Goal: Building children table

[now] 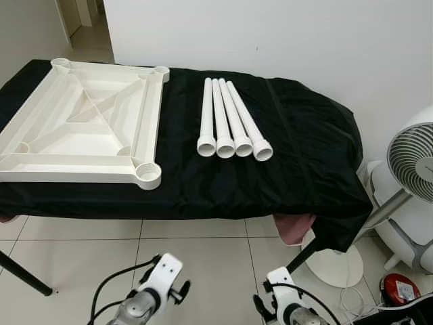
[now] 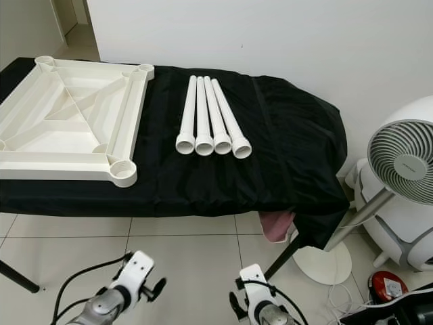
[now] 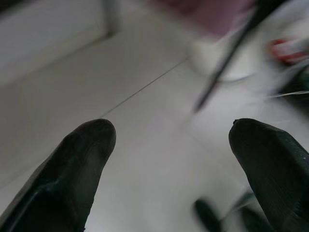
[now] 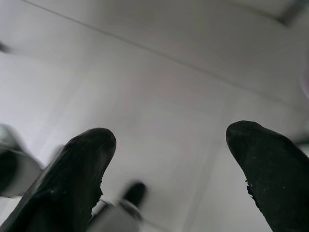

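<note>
Both grippers, left gripper point(image 3: 171, 159) and right gripper point(image 4: 171, 159), released over floor tiles point(image 1: 196, 257); tabletop point(image 1: 81, 122) and four legs point(image 1: 233, 122) well ahead.

Tabletop point(image 1: 81, 122) left on cloth point(image 1: 304, 149), four legs point(image 1: 232, 122) right, fan point(image 1: 413, 156) beyond

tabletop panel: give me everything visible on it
The square white plastic tabletop panel lies flat, underside up, on the black cloth-covered table, at the robot's left end. Raised rim, diagonal and straight stiffening ribs, and a round leg socket at each corner; all sockets in view are empty. It rests only on the cloth. The four white plastic tube legs lie apart to its right, not touching it.
</note>
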